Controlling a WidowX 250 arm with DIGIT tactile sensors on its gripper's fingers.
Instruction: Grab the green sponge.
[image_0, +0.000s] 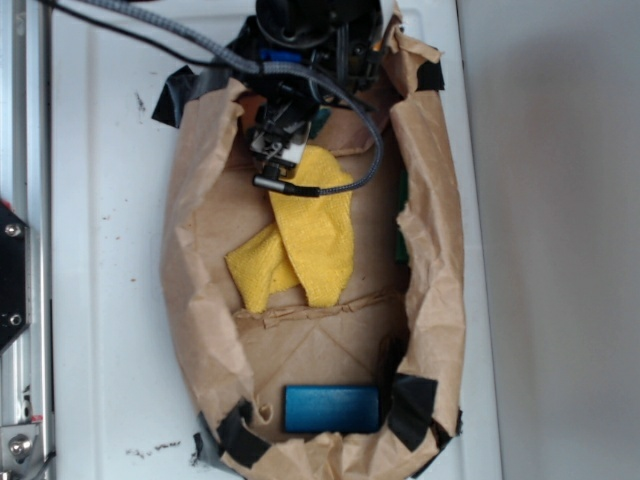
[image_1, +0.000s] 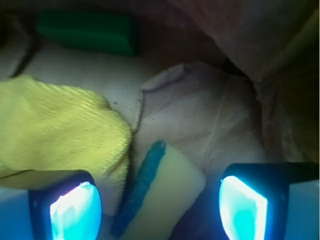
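The green sponge (image_1: 167, 192) is a yellow foam piece with a thin dark green scouring layer along its left edge. In the wrist view it lies tilted at the bottom centre, on the brown paper. My gripper (image_1: 160, 210) is open around it. The left finger (image_1: 75, 210) and the right finger (image_1: 243, 210) stand on either side, each with a gap to the foam. In the exterior view the gripper (image_0: 278, 150) hangs low at the bag's far end, and the arm hides the sponge there.
A yellow cloth (image_0: 305, 235) (image_1: 55, 130) lies just left of the sponge. A slim green block (image_1: 87, 32) sits further off. A blue block (image_0: 332, 408) lies at the bag's near end. Crumpled brown paper bag walls (image_0: 195, 250) ring the work area.
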